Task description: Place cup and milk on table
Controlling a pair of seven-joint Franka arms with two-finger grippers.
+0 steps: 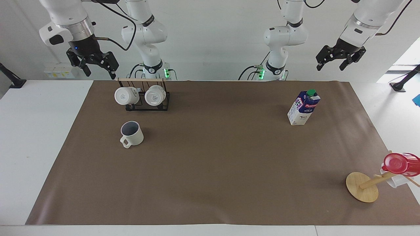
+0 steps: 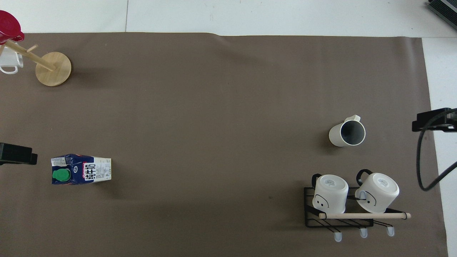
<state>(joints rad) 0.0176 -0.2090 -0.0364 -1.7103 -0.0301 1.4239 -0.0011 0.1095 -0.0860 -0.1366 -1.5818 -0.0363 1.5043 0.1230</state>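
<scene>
A: Reading the facing view from one edge across, what comes first?

B: The right tool (image 1: 97,69), raised over the corner of the brown mat (image 1: 210,164) near the black rack (image 1: 147,102), fingers spread wide and holding nothing. The rack carries two white mugs (image 1: 126,95), stamped bases showing; I cannot read the stamps.

A: And the cup?

B: The cup (image 1: 132,133) stands upright on the mat, farther from the robots than the rack, toward the right arm's end of the desk (image 1: 32,147), handle turned away from the robots.

A: Then the milk?

B: The milk (image 1: 303,108) stands upright toward the left arm's end. The left tool (image 1: 330,65) hangs in the air at that end, also wide and empty. Last, a wooden mug tree (image 1: 362,186) with a red cup (image 1: 398,164).

A: Any writing?

B: Only the overhead view gives it: Chinese characters on the carton's side (image 2: 89,172), probably 纯牛奶. That view also shows smiling faces drawn on the racked mugs and a white mug (image 2: 10,63) on the tree, but just the edges of both tools.
</scene>
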